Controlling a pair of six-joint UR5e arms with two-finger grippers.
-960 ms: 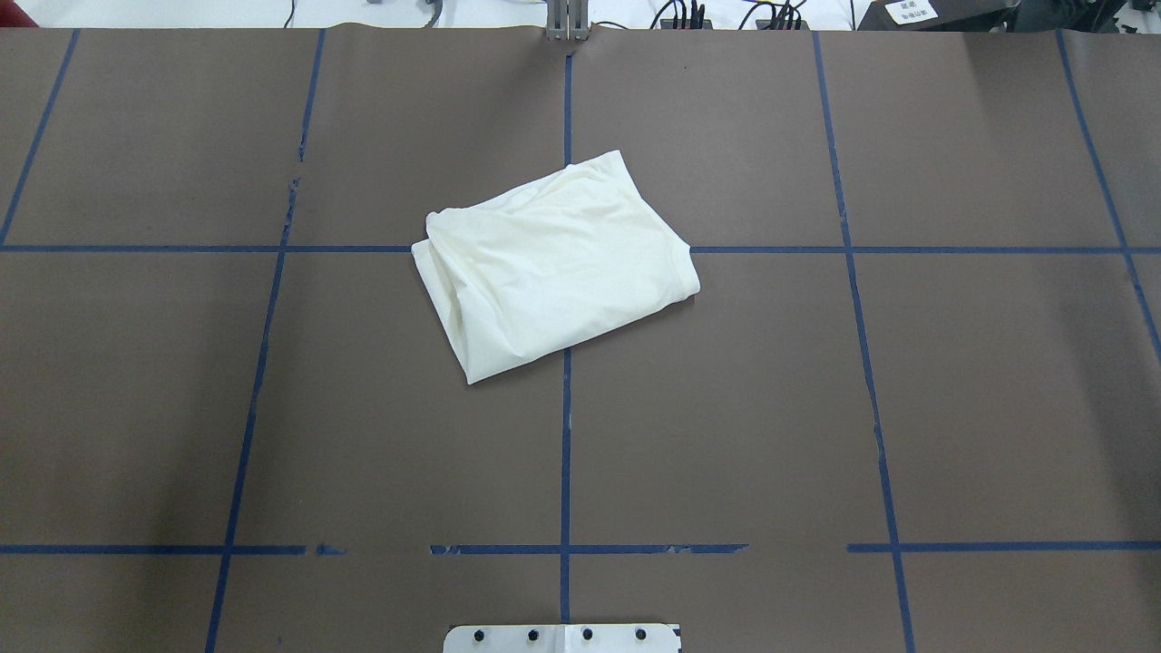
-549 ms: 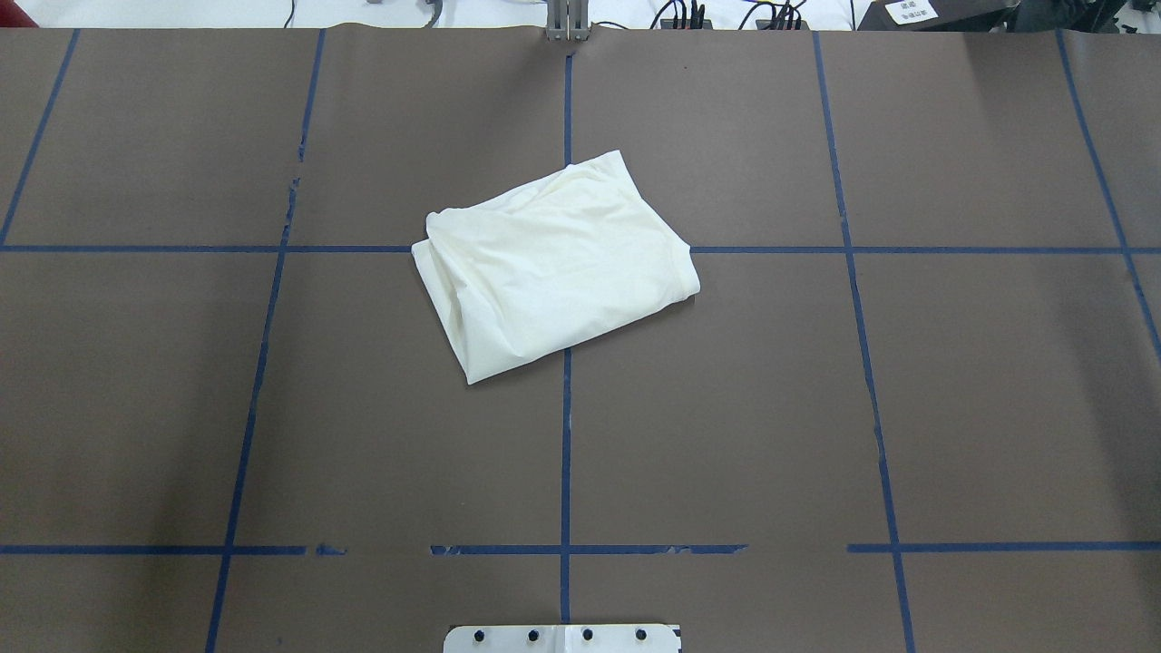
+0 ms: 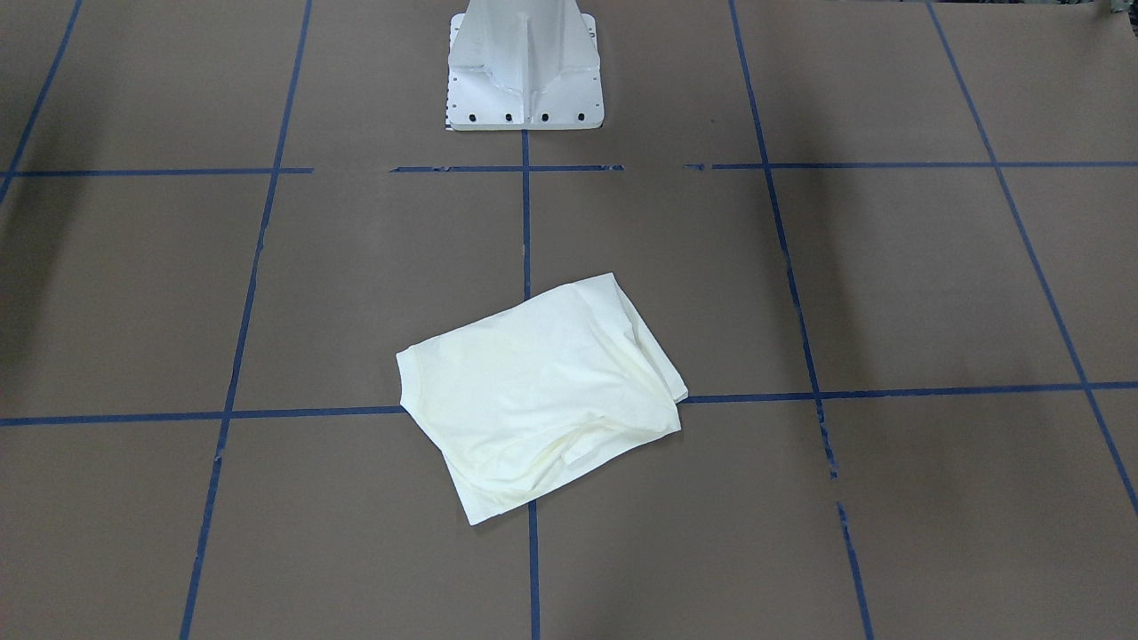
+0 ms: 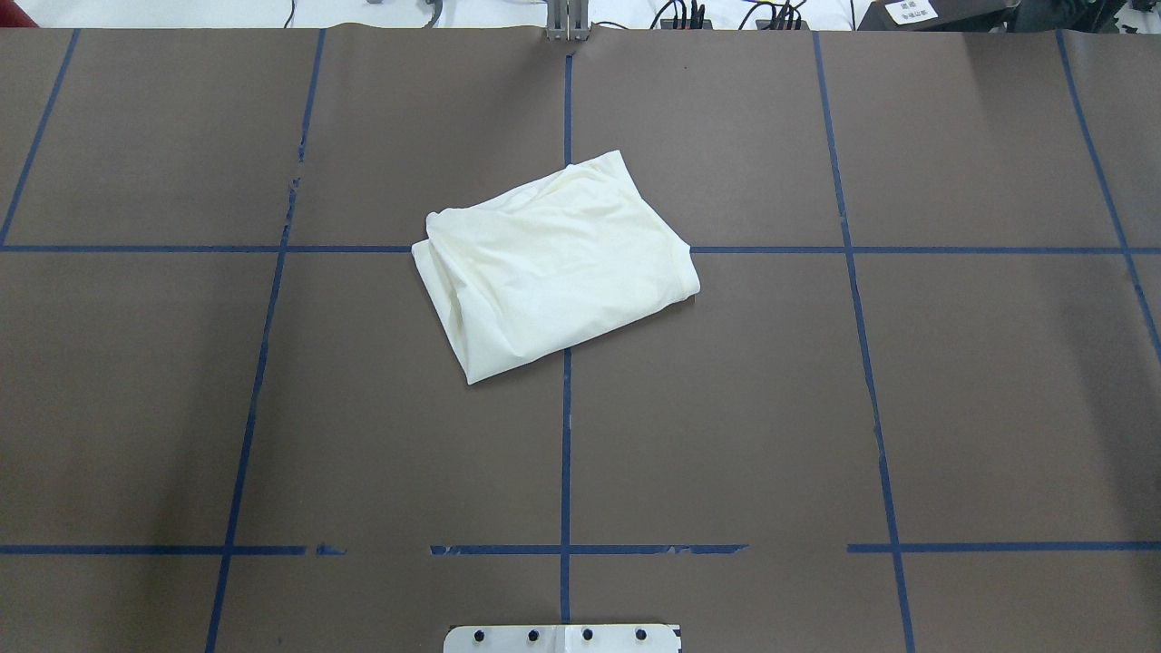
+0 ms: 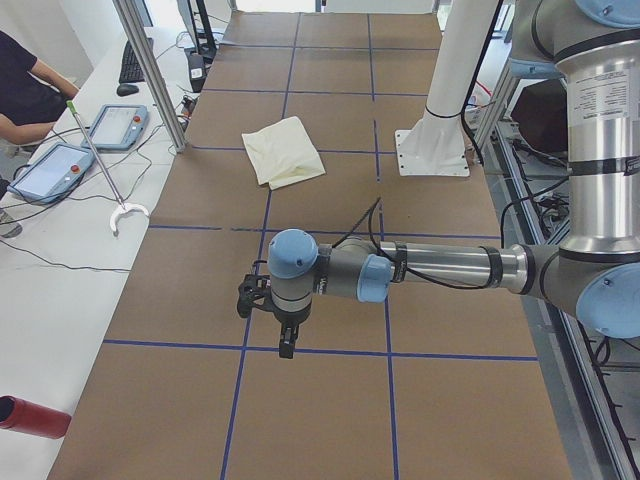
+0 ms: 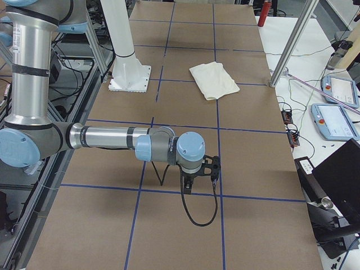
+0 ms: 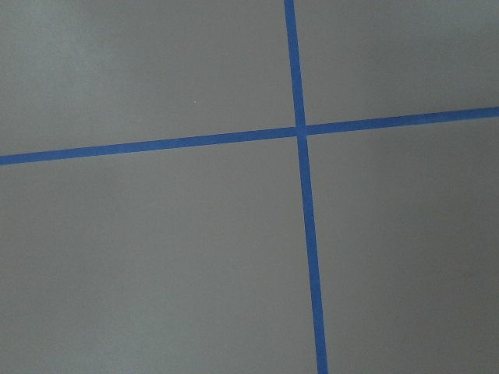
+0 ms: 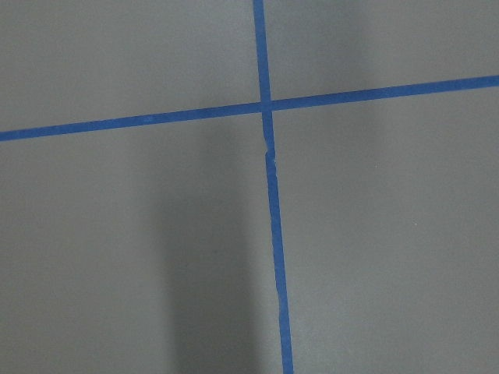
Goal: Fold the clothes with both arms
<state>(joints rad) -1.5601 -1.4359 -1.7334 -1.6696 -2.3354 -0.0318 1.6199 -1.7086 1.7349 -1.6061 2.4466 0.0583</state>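
Folded cream T-shirt [image 4: 553,268] lies mid-table [image 4: 816,408]; left gripper [image 5: 286,346] and right gripper [image 6: 187,188] hover well apart from it. I cannot tell whether either claw is spread.

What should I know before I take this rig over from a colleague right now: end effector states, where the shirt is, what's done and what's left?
Left end effector: over bare table by a blue tape crossing, nothing in it; open or shut cannot be told.
Right end effector: likewise at the opposite end, well away from the shirt.
Shirt: compact folded bundle at the table's centre, skewed to the tape grid, print hidden.
Done: folding looks complete.
Left: perhaps tidying the uneven layers along one edge.
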